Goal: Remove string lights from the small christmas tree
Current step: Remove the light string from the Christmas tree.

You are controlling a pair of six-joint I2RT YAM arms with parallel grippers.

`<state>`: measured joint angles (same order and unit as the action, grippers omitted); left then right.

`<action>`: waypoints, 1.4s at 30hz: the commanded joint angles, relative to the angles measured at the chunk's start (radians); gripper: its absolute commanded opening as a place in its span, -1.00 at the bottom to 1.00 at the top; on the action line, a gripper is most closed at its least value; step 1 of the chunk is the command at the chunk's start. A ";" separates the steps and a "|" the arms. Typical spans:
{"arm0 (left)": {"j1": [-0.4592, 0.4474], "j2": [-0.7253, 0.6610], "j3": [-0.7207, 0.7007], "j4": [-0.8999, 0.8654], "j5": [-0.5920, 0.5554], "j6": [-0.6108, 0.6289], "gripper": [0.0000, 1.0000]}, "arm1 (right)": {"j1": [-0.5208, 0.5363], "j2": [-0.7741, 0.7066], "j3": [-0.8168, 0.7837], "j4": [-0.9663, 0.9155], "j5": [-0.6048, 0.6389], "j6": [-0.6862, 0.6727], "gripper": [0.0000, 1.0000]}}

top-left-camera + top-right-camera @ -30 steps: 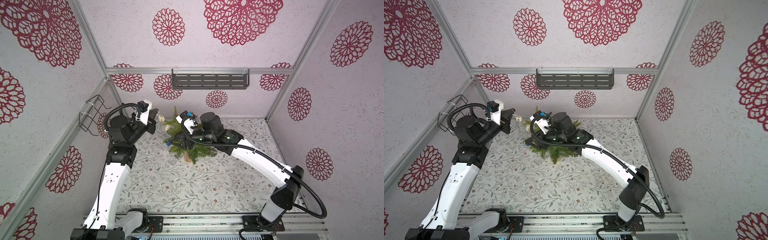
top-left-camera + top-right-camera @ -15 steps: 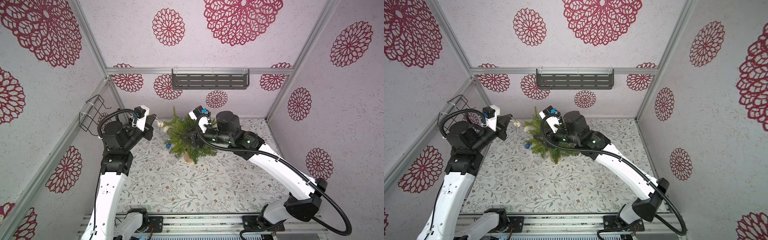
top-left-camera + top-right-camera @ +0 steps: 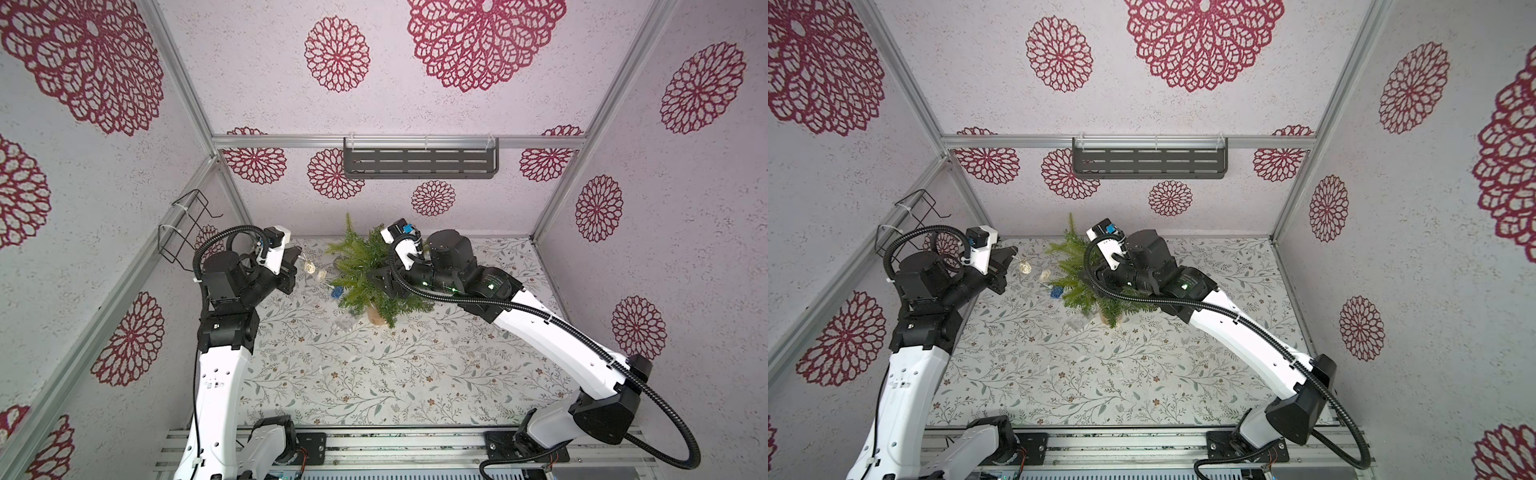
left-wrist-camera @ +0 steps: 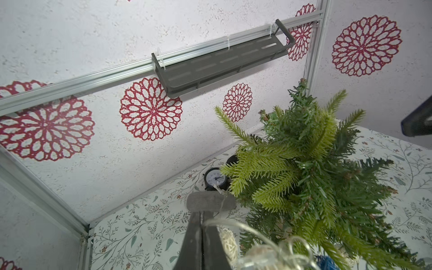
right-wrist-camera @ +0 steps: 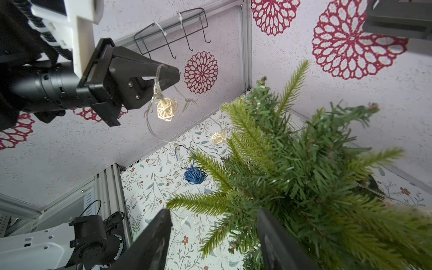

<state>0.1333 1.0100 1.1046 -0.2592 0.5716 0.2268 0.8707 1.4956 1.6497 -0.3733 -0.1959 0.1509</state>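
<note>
The small christmas tree [image 3: 362, 266] [image 3: 1077, 272] stands at the back of the floral table on a tan trunk base [image 3: 376, 318]. My left gripper [image 3: 297, 259] [image 4: 201, 216] is left of the tree and raised, shut on the thin clear wire of the string lights [image 5: 166, 109]. From it the wire hangs with two cream balls [image 3: 308, 268] and a blue ball [image 3: 336, 292] [image 5: 194, 175] and runs into the branches. A clear box [image 3: 345, 322] lies by the trunk. My right gripper [image 5: 214, 224] is open against the tree's right side, with branch tips between its fingers.
A black alarm clock [image 4: 215, 178] stands behind the tree by the back wall. A dark slotted shelf [image 3: 419, 164] hangs on the back wall and a black wire rack [image 3: 183, 226] on the left wall. The right arm's cable loops low at the front right.
My left gripper has come down and a little toward the front with the wire, the balls still hanging near the tree. My right arm has moved right, off the treetop, and its jaws have widened.
</note>
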 commanded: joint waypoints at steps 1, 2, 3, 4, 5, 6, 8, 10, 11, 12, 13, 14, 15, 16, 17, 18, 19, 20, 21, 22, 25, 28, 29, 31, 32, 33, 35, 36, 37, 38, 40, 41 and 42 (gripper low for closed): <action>0.030 0.013 0.036 -0.018 0.068 0.041 -1.00 | -0.007 -0.054 0.014 0.028 0.041 0.007 0.25; 0.034 0.016 0.038 -0.020 0.080 0.042 -1.00 | -0.009 -0.055 0.014 0.027 0.042 0.008 0.25; 0.038 0.017 0.040 -0.021 0.092 0.046 -1.00 | -0.010 -0.056 0.011 0.028 0.044 0.009 0.26; 0.043 0.015 0.041 -0.028 0.108 0.056 -1.00 | -0.011 -0.059 0.009 0.027 0.048 0.009 0.27; 0.045 0.010 0.040 -0.039 0.118 0.073 -1.00 | -0.012 -0.063 0.007 0.026 0.054 0.010 0.28; 0.045 0.002 0.038 -0.056 0.122 0.093 -1.00 | -0.013 -0.068 0.001 0.026 0.060 0.010 0.28; 0.047 -0.020 0.035 -0.104 0.131 0.148 -1.00 | -0.017 -0.082 -0.010 0.026 0.071 0.012 0.30; 0.050 -0.042 0.023 -0.148 0.140 0.201 -1.00 | -0.020 -0.095 -0.024 0.029 0.080 0.015 0.31; 0.052 -0.051 0.019 -0.175 0.153 0.226 -1.00 | -0.022 -0.101 -0.032 0.030 0.083 0.016 0.32; 0.052 -0.061 0.015 -0.193 0.165 0.244 -1.00 | -0.024 -0.105 -0.038 0.031 0.087 0.018 0.32; 0.053 -0.068 0.007 -0.200 0.182 0.252 -1.00 | -0.027 -0.107 -0.044 0.031 0.091 0.019 0.32; 0.051 -0.075 0.000 -0.205 0.206 0.260 -1.00 | -0.028 -0.109 -0.048 0.031 0.096 0.020 0.33; 0.053 -0.082 -0.008 -0.207 0.224 0.266 -1.00 | -0.029 -0.110 -0.054 0.033 0.098 0.023 0.33; 0.054 -0.086 -0.014 -0.212 0.233 0.270 -1.00 | -0.029 -0.110 -0.056 0.033 0.098 0.025 0.34; 0.054 -0.090 -0.016 -0.224 0.230 0.273 -1.00 | -0.029 -0.109 -0.059 0.034 0.098 0.028 0.34; 0.053 -0.095 -0.020 -0.233 0.222 0.275 -1.00 | -0.030 -0.110 -0.062 0.036 0.099 0.031 0.34; 0.054 -0.102 -0.028 -0.244 0.216 0.281 -1.00 | -0.031 -0.110 -0.065 0.037 0.098 0.032 0.35; 0.054 -0.108 -0.036 -0.251 0.203 0.283 -1.00 | -0.031 -0.110 -0.066 0.037 0.098 0.033 0.35; 0.054 -0.115 -0.045 -0.258 0.181 0.285 -1.00 | -0.030 -0.111 -0.069 0.038 0.100 0.035 0.36; 0.054 -0.122 -0.050 -0.272 0.161 0.290 -1.00 | -0.030 -0.112 -0.071 0.038 0.103 0.033 0.36; 0.054 -0.143 -0.050 -0.326 0.084 0.309 -1.00 | -0.033 -0.110 -0.076 0.032 0.121 0.031 0.37; 0.054 -0.158 -0.019 -0.389 0.030 0.330 -1.00 | -0.039 -0.112 -0.085 0.031 0.124 0.030 0.38; 0.054 -0.160 -0.009 -0.402 0.026 0.336 -1.00 | -0.040 -0.112 -0.088 0.034 0.122 0.030 0.38; 0.053 -0.161 0.001 -0.415 0.013 0.338 -1.00 | -0.042 -0.111 -0.094 0.039 0.120 0.030 0.39; 0.053 -0.158 0.004 -0.423 0.006 0.343 -1.00 | -0.044 -0.110 -0.097 0.042 0.121 0.030 0.39; 0.053 -0.152 0.007 -0.432 -0.012 0.345 -1.00 | -0.045 -0.109 -0.100 0.045 0.122 0.030 0.39; 0.054 -0.128 0.024 -0.471 -0.065 0.356 -1.00 | -0.045 -0.108 -0.109 0.050 0.124 0.032 0.40; 0.053 -0.114 0.038 -0.514 -0.094 0.368 -1.00 | -0.046 -0.110 -0.114 0.053 0.125 0.032 0.40; 0.054 -0.105 0.047 -0.545 -0.117 0.379 -1.00 | -0.047 -0.110 -0.118 0.056 0.125 0.032 0.40; 0.053 -0.103 0.050 -0.565 -0.139 0.382 -1.00 | -0.049 -0.110 -0.122 0.058 0.127 0.031 0.41; 0.054 -0.115 0.037 -0.572 -0.158 0.384 -1.00 | -0.050 -0.110 -0.128 0.060 0.127 0.030 0.41; 0.054 -0.125 0.026 -0.567 -0.162 0.387 -1.00 | -0.052 -0.109 -0.129 0.061 0.127 0.029 0.42; 0.054 -0.129 0.019 -0.556 -0.164 0.385 -1.00 | -0.054 -0.107 -0.131 0.065 0.126 0.029 0.43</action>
<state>0.1795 0.9012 1.1305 -0.7795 0.4557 0.5781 0.8265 1.4136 1.5112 -0.3561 -0.0822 0.1623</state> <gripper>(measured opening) 0.045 0.711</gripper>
